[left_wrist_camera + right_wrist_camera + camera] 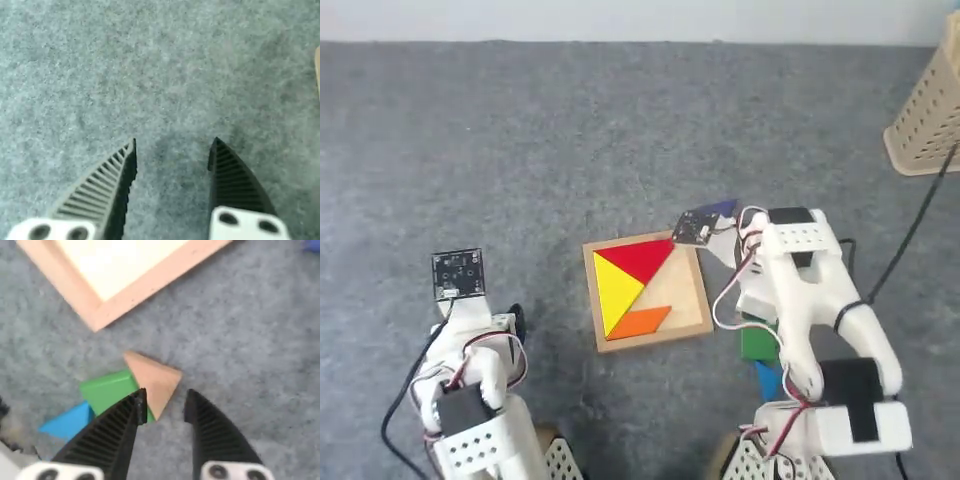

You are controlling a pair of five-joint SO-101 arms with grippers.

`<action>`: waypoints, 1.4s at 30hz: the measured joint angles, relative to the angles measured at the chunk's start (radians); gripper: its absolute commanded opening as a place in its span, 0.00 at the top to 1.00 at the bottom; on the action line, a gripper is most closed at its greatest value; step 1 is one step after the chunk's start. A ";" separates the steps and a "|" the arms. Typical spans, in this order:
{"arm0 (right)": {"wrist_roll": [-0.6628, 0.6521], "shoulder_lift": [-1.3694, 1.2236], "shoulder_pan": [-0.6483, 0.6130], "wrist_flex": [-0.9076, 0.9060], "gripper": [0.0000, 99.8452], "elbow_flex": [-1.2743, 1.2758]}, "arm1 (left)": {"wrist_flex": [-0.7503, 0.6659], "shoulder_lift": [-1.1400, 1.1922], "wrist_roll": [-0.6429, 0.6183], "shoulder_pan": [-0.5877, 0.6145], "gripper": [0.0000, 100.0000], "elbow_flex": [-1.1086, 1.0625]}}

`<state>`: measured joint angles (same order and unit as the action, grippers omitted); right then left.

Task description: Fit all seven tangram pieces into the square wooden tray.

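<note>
- The right gripper point(164, 400) was open, its jaws straddling a corner of the tan triangle point(152, 376).
- A green piece point(107, 390) touched that triangle.
- The tray point(680, 297) nearby held red point(642, 258), yellow point(616, 288) and orange point(640, 322) pieces.
- The left gripper point(175, 145) hung open over the carpet point(150, 65).

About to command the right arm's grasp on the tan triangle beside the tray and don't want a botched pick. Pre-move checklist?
1. Right gripper open: ok, jaws apart over the tan triangle.
2. Triangle free of neighbours: not ok, the green piece lies against it, partly under one finger.
3. Room in the tray: ok, it holds the red piece, yellow piece and orange piece; the part nearest that arm is bare.
4. Left gripper out of the way: ok, open over bare carpet.
5. Finger height above the triangle: cannot tell.
</note>
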<state>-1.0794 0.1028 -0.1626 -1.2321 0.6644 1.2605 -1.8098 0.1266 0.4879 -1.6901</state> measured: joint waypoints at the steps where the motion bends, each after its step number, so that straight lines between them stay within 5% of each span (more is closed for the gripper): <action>1: 0.000 0.015 -0.002 0.017 0.83 0.021 | 0.000 0.000 0.000 0.000 0.77 0.000; 19: 0.074 0.058 -0.002 0.278 0.84 0.178 | 0.000 0.000 0.000 0.000 0.77 0.000; 27: 0.081 0.058 0.003 0.295 0.99 0.178 | 0.000 0.000 0.000 0.000 0.77 0.000; 38: 0.083 0.058 0.000 0.115 0.98 0.011 | 0.000 0.000 0.000 0.000 0.77 0.000; 42: 0.124 0.058 -0.003 0.049 0.89 -0.095 | 0.000 0.000 0.000 0.000 0.77 0.000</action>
<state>-0.9551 0.1611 -0.1657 -1.1830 0.5692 1.2605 -1.8098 0.1266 0.4879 -1.6901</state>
